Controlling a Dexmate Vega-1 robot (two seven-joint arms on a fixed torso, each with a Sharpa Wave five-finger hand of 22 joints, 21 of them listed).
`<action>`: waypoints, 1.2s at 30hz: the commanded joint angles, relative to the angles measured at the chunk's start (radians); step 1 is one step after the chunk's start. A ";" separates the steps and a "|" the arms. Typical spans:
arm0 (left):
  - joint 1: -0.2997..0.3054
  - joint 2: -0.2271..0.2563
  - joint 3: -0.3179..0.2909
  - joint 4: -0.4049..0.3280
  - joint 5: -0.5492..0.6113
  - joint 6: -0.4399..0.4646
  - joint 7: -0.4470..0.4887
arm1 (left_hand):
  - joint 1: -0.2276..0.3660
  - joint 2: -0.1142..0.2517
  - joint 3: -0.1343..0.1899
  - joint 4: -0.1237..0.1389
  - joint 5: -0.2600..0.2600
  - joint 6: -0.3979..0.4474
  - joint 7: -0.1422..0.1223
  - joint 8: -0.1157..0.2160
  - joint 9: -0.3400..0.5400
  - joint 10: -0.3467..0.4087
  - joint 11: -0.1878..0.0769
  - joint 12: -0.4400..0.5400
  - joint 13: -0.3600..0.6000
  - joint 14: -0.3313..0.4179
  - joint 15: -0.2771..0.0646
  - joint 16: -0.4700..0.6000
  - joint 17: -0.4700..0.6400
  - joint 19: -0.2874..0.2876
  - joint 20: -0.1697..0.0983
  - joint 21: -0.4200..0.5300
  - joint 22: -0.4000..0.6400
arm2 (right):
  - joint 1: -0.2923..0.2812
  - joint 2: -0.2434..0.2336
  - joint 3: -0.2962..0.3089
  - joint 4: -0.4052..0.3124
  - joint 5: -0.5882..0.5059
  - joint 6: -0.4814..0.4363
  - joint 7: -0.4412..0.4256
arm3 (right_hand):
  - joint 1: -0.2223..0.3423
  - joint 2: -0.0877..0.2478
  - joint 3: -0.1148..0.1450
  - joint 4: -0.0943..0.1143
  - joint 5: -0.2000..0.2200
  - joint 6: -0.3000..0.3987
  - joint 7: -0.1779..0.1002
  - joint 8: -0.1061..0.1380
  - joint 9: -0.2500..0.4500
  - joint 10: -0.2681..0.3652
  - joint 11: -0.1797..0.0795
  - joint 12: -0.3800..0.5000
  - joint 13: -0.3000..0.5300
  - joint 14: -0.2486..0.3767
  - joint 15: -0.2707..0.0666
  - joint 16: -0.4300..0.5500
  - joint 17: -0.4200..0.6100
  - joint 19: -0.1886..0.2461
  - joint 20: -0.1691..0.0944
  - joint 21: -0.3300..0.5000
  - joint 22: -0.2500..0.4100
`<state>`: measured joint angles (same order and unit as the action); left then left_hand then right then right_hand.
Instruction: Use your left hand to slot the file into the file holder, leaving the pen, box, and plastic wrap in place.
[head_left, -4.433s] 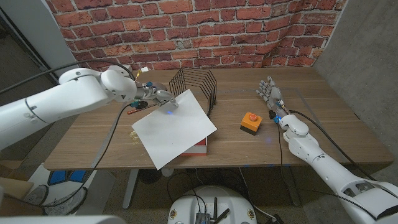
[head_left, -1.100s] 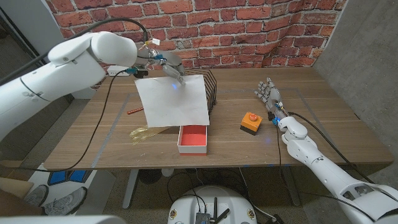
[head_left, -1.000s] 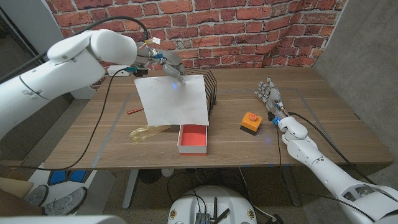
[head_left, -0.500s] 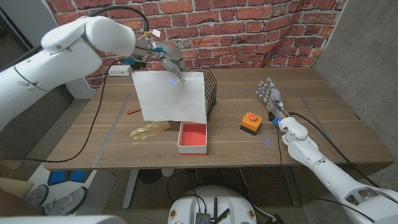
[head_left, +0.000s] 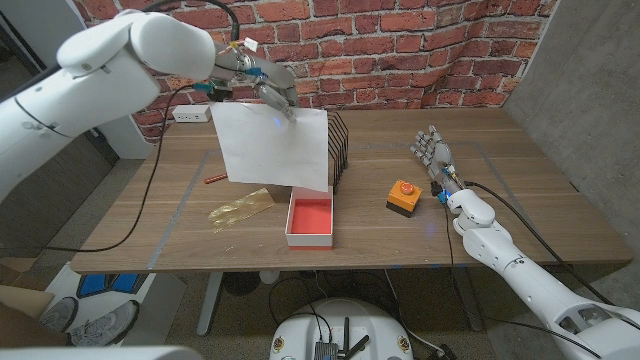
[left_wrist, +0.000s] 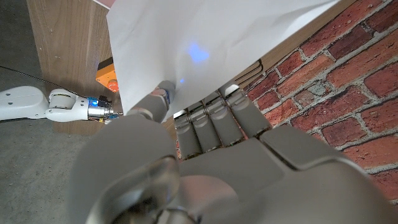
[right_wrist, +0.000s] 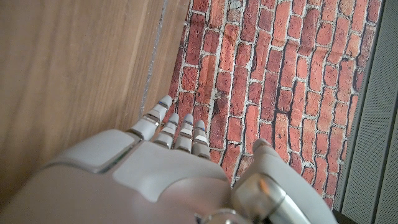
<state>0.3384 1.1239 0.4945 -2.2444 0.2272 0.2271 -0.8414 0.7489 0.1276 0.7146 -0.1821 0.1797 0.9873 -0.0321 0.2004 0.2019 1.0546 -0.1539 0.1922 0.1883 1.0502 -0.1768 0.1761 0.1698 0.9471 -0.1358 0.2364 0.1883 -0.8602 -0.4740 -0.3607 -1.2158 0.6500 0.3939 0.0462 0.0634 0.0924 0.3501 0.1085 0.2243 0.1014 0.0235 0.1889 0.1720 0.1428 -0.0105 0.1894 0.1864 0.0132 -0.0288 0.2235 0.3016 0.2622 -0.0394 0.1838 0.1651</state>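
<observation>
My left hand (head_left: 262, 82) grips the top edge of a white file (head_left: 271, 146), which hangs nearly upright above the table in front of the black wire file holder (head_left: 337, 150). The sheet hides most of the holder. From the left wrist, my left hand (left_wrist: 205, 118) pinches the white file (left_wrist: 193, 43) between thumb and fingers. A red pen (head_left: 214, 180) lies left of the sheet, crumpled plastic wrap (head_left: 238, 211) sits nearer the front, and the open red-lined box (head_left: 310, 222) stands below the file. My right hand (head_left: 436, 157) stands at the right, fingers apart, holding nothing.
An orange block with a red button (head_left: 402, 196) sits between the box and my right hand. A brick wall (head_left: 400, 50) rises behind the table. A power strip (head_left: 193, 114) lies at the back left. My right hand (right_wrist: 168, 134) reaches along bare wood.
My left hand has lifted the file off the box and swung it upright, raising it slightly toward the wall over the last second. The right hand has not moved.
</observation>
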 joint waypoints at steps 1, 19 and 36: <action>0.021 0.008 -0.031 -0.015 0.051 -0.036 0.041 | -0.003 0.005 -0.001 0.002 -0.001 0.001 -0.005 0.009 0.006 0.003 -0.004 0.002 0.002 -0.002 -0.057 0.006 0.005 -0.007 -0.056 0.006 0.002 | -0.003 -0.002 0.000 -0.007 -0.001 -0.006 -0.004 | -0.008 0.035 0.004 -0.002 -0.006 0.007 -0.003 -0.001 0.004 0.007 0.003 0.005 -0.001 0.008 -0.005 0.004 0.002 -0.006 -0.014 0.001 0.002; 0.021 -0.003 -0.069 0.042 0.063 -0.122 0.080 | -0.001 0.006 -0.002 0.002 -0.002 0.002 -0.006 0.011 0.006 0.004 -0.005 0.002 0.002 -0.002 -0.058 0.007 0.005 -0.010 -0.059 0.006 0.002 | 0.023 0.011 -0.009 0.028 0.001 -0.013 0.010 | -0.010 0.036 0.005 -0.001 -0.007 0.009 -0.004 -0.001 0.004 0.006 0.003 0.004 -0.001 0.009 -0.001 0.003 0.001 -0.003 -0.011 0.003 0.002; -0.040 -0.044 -0.076 0.123 0.001 -0.171 0.080 | 0.000 0.006 -0.003 0.003 -0.002 0.005 -0.008 0.012 0.005 0.006 -0.005 0.002 0.002 -0.001 -0.058 0.006 0.005 -0.012 -0.060 0.008 0.003 | 0.058 0.033 -0.018 0.084 0.000 -0.004 0.031 | -0.011 0.036 0.005 -0.001 -0.008 0.010 -0.005 -0.001 0.004 0.005 0.003 0.003 -0.001 0.008 -0.001 0.004 0.002 -0.002 -0.007 0.003 0.002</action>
<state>0.3356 1.1009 0.4221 -2.1650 0.2630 0.0826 -0.7603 0.7489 0.1276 0.7146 -0.1821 0.1797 0.9924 -0.0372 0.2053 0.2025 1.0576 -0.1555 0.1922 0.1882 1.0502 -0.1768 0.1761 0.1698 0.9399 -0.1322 0.2364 0.1883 -0.8191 -0.4519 -0.3740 -1.1592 0.6497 0.3823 0.0670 0.0634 0.0924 0.3501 0.1085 0.2173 0.1068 0.0182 0.1889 0.1747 0.1427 -0.0105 0.1894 0.1864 0.0132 -0.0287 0.2234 0.3018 0.2623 -0.0394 0.1838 0.1651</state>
